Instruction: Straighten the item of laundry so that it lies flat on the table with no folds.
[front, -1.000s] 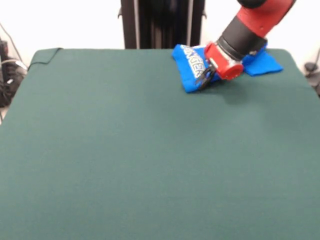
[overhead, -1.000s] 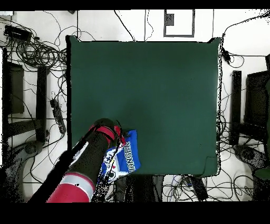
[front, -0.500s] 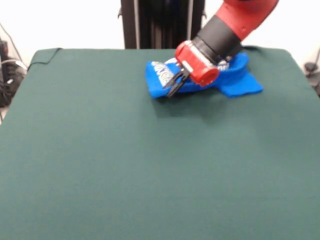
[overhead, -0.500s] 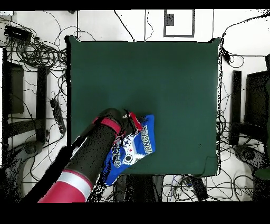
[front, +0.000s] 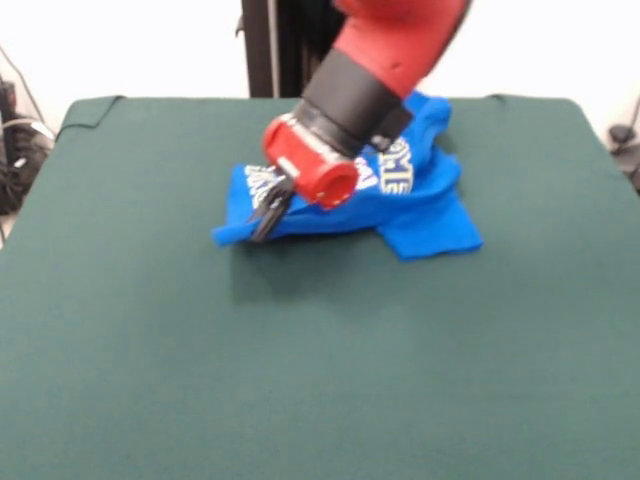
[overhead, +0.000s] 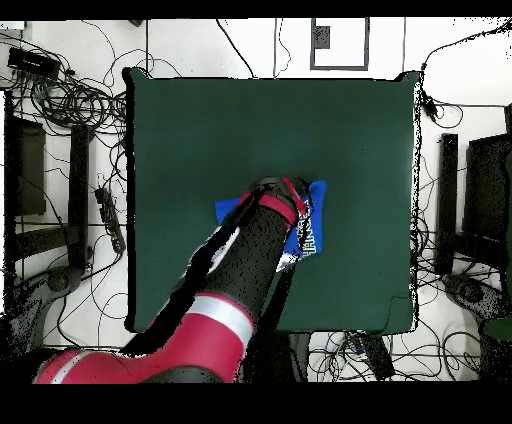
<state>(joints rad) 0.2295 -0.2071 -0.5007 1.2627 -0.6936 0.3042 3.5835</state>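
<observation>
The item of laundry (front: 400, 195) is a bright blue shirt with white lettering. It lies bunched and folded on the dark green table (front: 150, 350), a little beyond the middle in the front view. My gripper (front: 268, 214) is at the shirt's left end, shut on the cloth low over the table. From overhead, the black and red arm covers much of the shirt (overhead: 313, 225), and a blue corner (overhead: 227, 210) shows on the arm's other side. The gripper (overhead: 301, 189) sits near the shirt's right edge there.
A black pedestal column (front: 320, 45) rises behind the table's far edge. The table cloth has a turned-up corner (front: 92, 105) at the far left. Cables (overhead: 70, 95) and dark equipment (overhead: 490, 200) surround the table on the floor.
The gripper has dragged the shirt from the far right corner toward the table's middle, leftward and nearer in the front view. The shirt trails behind it, more spread out.
</observation>
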